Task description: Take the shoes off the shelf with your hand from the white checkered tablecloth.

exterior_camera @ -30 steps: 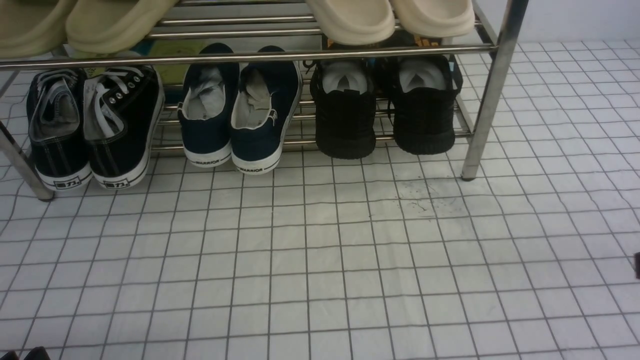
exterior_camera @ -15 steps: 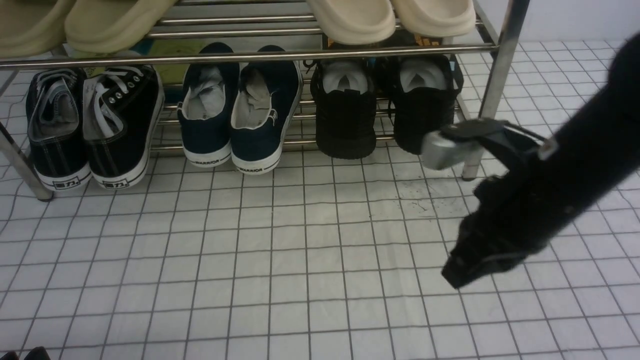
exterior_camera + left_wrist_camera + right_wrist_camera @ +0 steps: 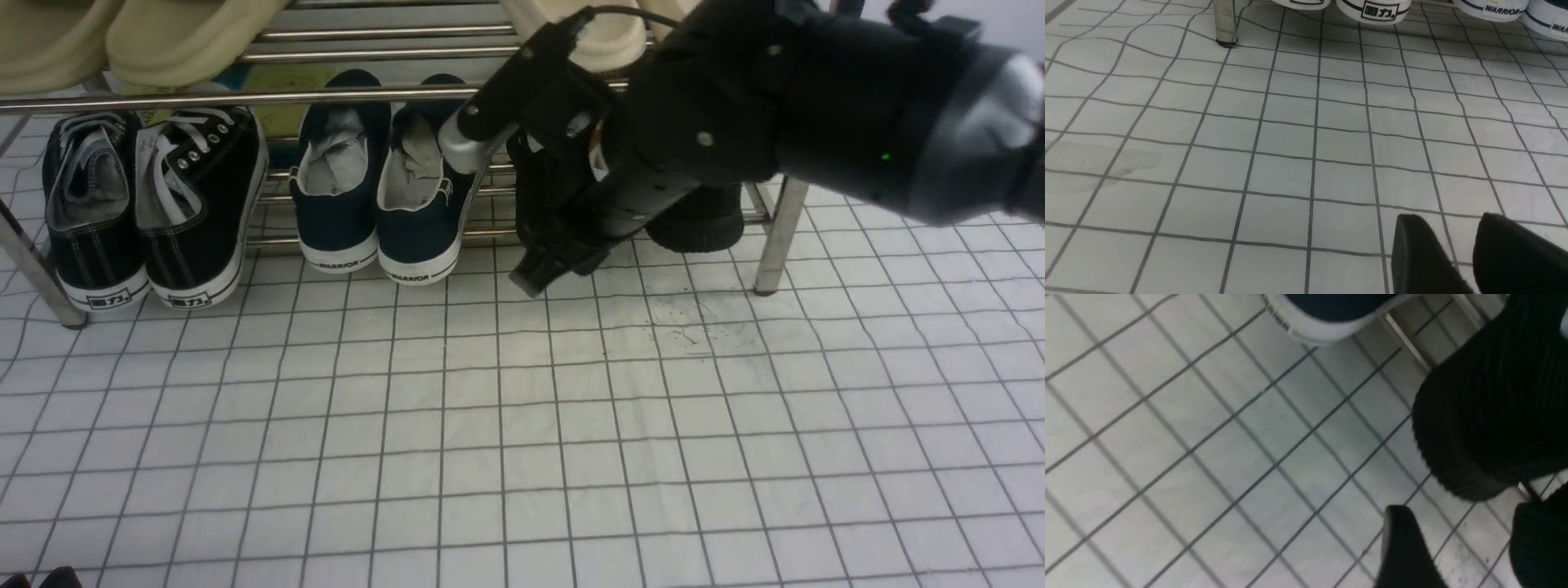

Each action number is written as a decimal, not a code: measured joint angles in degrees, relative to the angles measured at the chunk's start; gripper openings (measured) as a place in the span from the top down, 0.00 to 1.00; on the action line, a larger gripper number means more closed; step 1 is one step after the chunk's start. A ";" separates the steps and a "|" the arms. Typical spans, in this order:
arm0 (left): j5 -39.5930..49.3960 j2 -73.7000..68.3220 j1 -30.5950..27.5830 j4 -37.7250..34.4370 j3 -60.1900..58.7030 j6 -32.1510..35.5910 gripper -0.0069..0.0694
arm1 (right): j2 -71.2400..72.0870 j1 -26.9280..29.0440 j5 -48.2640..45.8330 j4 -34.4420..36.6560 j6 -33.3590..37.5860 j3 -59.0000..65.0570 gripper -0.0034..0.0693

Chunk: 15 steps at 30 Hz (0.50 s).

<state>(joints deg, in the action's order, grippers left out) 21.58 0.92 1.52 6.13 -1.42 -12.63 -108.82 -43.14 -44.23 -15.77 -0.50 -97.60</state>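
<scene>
black shoes [image 3: 700, 222] both sit on the shelf [image 3: 780, 237] at one o'clock, none taken yet. right claw [image 3: 555, 265], wide and empty, hovers before one; left claw [image 3: 1453, 253] is narrowly parted.

the right arm [image 3: 775, 98] hides most of the shoes [image 3: 702, 224], only one heel showing, the beige slippers [image 3: 188, 37] are cut off by the top edge, and the right wrist view is blurred.

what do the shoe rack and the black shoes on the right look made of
Rack: likely chrome-plated steel tubing, shiny with mirror-like highlights. Black shoes: seemingly knit fabric uppers, matte with fine ribs; soles probably rubber, ridged.
</scene>
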 joint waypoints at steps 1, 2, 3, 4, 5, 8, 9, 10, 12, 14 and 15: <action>0.00 0.00 0.00 0.00 0.00 0.00 0.59 | -0.98 0.00 0.55 -1.25 -0.46 -0.46 0.38; 0.00 0.00 0.00 0.00 0.00 0.00 0.59 | -2.27 0.00 1.48 -3.27 -1.74 -1.30 0.31; 0.00 0.00 0.00 0.00 0.00 0.00 0.59 | -3.04 0.00 1.95 -4.99 -2.50 -1.69 0.27; 0.00 0.00 0.00 0.00 0.00 0.00 0.59 | -3.89 0.00 2.39 -6.69 -3.27 -2.01 0.23; 0.00 0.00 0.00 0.00 0.00 0.00 0.59 | -4.46 0.00 2.81 -7.71 -3.70 -2.15 0.21; 0.00 0.00 0.00 0.00 0.00 0.00 0.59 | -5.63 0.00 4.16 -11.50 -5.37 -2.20 0.15; 0.00 0.00 0.00 0.00 0.00 0.00 0.59 | -6.05 0.00 4.99 -13.95 -6.32 -2.20 0.13; 0.00 0.00 0.00 0.00 0.00 0.00 0.59 | -6.13 0.00 5.31 -14.76 -6.59 -2.20 0.13; 0.00 0.00 0.00 0.00 0.00 0.00 0.59 | -6.14 0.00 5.97 -16.34 -7.45 -2.22 0.14; 0.00 0.00 0.00 0.00 0.00 0.00 0.59 | -6.14 0.00 6.18 -17.08 -7.86 -2.22 0.15; 0.00 0.00 0.00 0.00 0.00 0.00 0.59 | -6.14 0.00 6.62 -17.62 -8.81 -2.26 0.16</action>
<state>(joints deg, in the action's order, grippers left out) 21.58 0.92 1.52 6.13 -1.42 -12.63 -114.96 -43.14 -37.61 -33.39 -9.32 -99.86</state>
